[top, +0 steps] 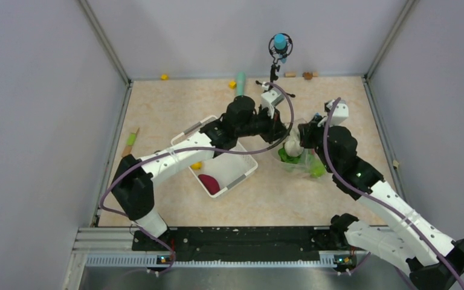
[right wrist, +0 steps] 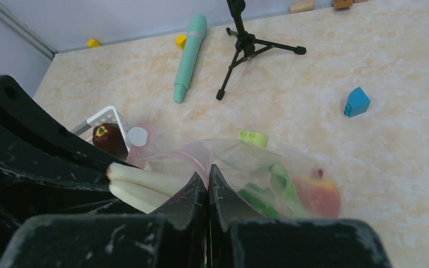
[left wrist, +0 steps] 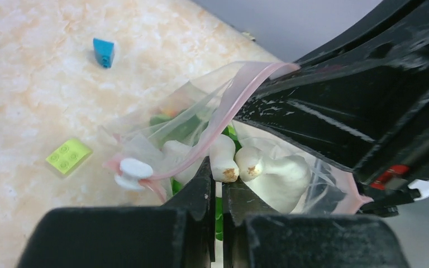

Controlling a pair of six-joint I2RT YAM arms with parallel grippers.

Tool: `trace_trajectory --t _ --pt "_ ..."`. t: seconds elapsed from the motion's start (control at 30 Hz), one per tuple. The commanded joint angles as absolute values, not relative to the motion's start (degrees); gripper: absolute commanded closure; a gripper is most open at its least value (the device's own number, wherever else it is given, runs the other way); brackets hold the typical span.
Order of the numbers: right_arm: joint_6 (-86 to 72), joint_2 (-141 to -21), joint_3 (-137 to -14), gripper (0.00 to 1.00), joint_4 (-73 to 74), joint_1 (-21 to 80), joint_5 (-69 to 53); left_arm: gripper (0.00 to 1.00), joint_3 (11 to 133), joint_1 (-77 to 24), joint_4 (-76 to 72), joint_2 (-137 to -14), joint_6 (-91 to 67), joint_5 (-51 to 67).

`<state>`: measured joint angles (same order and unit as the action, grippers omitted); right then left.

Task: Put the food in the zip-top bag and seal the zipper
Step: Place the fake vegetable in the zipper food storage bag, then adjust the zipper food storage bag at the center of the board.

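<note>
From the bag (top: 302, 163), the white basket (top: 237, 179) blocks 9 o'clock, the tripod (top: 273, 74) stands at 11; bare table (top: 278, 202) lies at 6

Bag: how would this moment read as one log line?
left gripper: shut on white stems | right gripper: shut on bag | bag: apple, greens inside | basket: root waiting

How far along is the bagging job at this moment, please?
Partly done: a red apple, green pieces and whitish pieces sit in the zip-top bag. In hand: the left hand holds white stems and the right hand pinches the bag's zipper, mouth apparently open. Left: a maroon root and yellow piece lie in the white basket.
</note>
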<state>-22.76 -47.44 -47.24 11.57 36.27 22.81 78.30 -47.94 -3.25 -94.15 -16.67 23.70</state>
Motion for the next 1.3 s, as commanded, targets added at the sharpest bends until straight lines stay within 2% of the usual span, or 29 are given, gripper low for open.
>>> trace_trajectory --t 0.0,0.3,0.33,0.43,0.53,0.6,0.63,0.87,1.17,1.27 --pt "-23.73 -45.01 -47.16 1.0 7.23 36.52 22.98 1.0 80.48 -50.3 -0.56 -94.89 -13.83 12.99" --pt "-23.51 -43.55 -46.42 1.0 5.75 36.57 21.86 1.0 84.95 -54.01 8.57 -96.57 -10.98 5.73" --pt "-23.49 -43.59 -46.41 1.0 5.86 36.56 21.88 0.97 86.01 -54.09 10.22 -96.81 -11.4 5.57" --pt "-23.45 -43.68 -46.53 1.0 6.09 36.56 21.76 0.78 86.86 -54.14 12.68 -95.79 -12.28 5.97" --pt "-23.47 -43.7 -46.58 1.0 6.08 36.52 21.97 0.64 85.36 -54.38 13.22 -92.93 -12.96 8.0" --pt "-23.48 -43.77 -46.63 1.0 6.22 36.57 22.01 0.5 84.69 -54.75 14.01 -90.87 -12.93 9.34" --pt "-23.51 -43.75 -46.71 1.0 6.28 36.56 21.93 0.48 84.38 -55.04 14.32 -89.93 -12.82 9.47" --pt "-23.73 -42.97 -46.72 1.0 6.5 36.56 22.45 0.43 84.81 -55.61 18.96 -85.46 -12.75 5.31" --pt "-23.82 -43.33 -46.93 1.0 6.64 36.56 21.87 0.34 81.29 -55.57 20.65 -83.25 -18.2 -10.62" --pt "-23.76 -43.54 -47.11 1.0 6.63 36.56 21.74 0.33 81.12 -55.61 21.33 -84.59 -19.23 -9.59"
